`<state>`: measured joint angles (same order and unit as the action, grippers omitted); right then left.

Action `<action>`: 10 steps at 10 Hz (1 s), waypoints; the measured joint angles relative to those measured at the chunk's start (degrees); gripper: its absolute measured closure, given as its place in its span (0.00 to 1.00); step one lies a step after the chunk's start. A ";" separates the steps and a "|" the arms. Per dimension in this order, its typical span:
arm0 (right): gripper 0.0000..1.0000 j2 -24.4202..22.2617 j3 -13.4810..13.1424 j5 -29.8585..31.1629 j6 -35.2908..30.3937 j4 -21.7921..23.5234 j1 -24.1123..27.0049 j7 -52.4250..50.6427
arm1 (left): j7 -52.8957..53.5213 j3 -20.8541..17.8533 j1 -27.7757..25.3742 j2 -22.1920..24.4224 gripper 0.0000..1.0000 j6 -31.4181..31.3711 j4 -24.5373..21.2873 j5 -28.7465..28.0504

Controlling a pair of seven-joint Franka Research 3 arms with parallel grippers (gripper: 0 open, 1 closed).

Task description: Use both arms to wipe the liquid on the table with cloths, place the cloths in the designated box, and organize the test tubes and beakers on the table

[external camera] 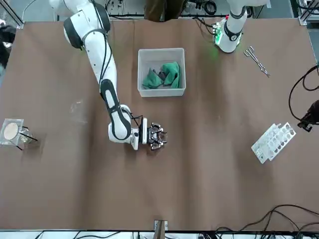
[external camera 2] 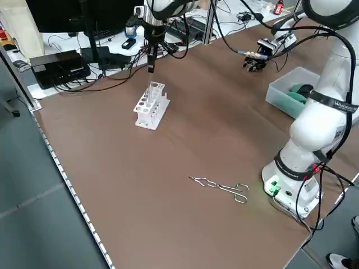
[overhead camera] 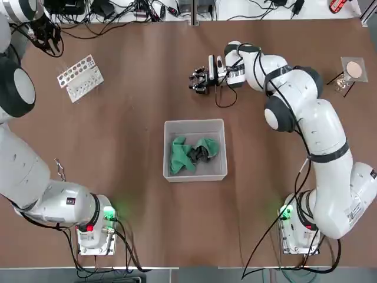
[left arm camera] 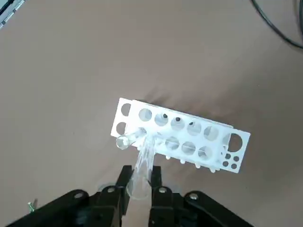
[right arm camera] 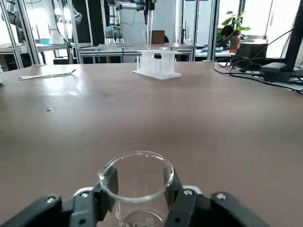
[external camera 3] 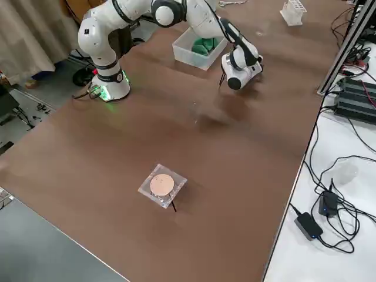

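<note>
On the brown table (overhead camera: 118, 135) the white box (overhead camera: 195, 125) holds two green cloths (overhead camera: 189, 154). My right gripper (overhead camera: 198, 81) lies low and level over the far middle of the table. In the right wrist view its fingers (right arm camera: 110, 183) press both sides of a clear beaker (right arm camera: 136, 165) that stands upright on the table. My left gripper (left arm camera: 139, 177) hangs at the far left, shut on a clear test tube (left arm camera: 143, 153). The tube points down just above the white rack (left arm camera: 189, 137), also in the left side view as the rack (external camera 2: 151, 105).
Metal tongs (overhead camera: 59, 168) lie near the left arm's base. A clear square dish with a tan disc (overhead camera: 354, 71) sits at the far right. Cables run along the far edge. Open tabletop lies between the rack (overhead camera: 80, 76) and the box.
</note>
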<state>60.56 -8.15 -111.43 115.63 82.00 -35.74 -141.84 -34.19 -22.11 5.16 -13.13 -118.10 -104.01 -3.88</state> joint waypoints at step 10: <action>0.51 -3.99 -1.35 16.62 -7.44 -2.18 19.48 1.87 | -0.39 0.31 0.71 -2.21 0.79 -3.93 -1.21 0.14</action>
<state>56.57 -9.51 -94.80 108.19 79.81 -16.27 -139.97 -34.58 -21.80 5.87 -15.34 -122.03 -105.22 -3.74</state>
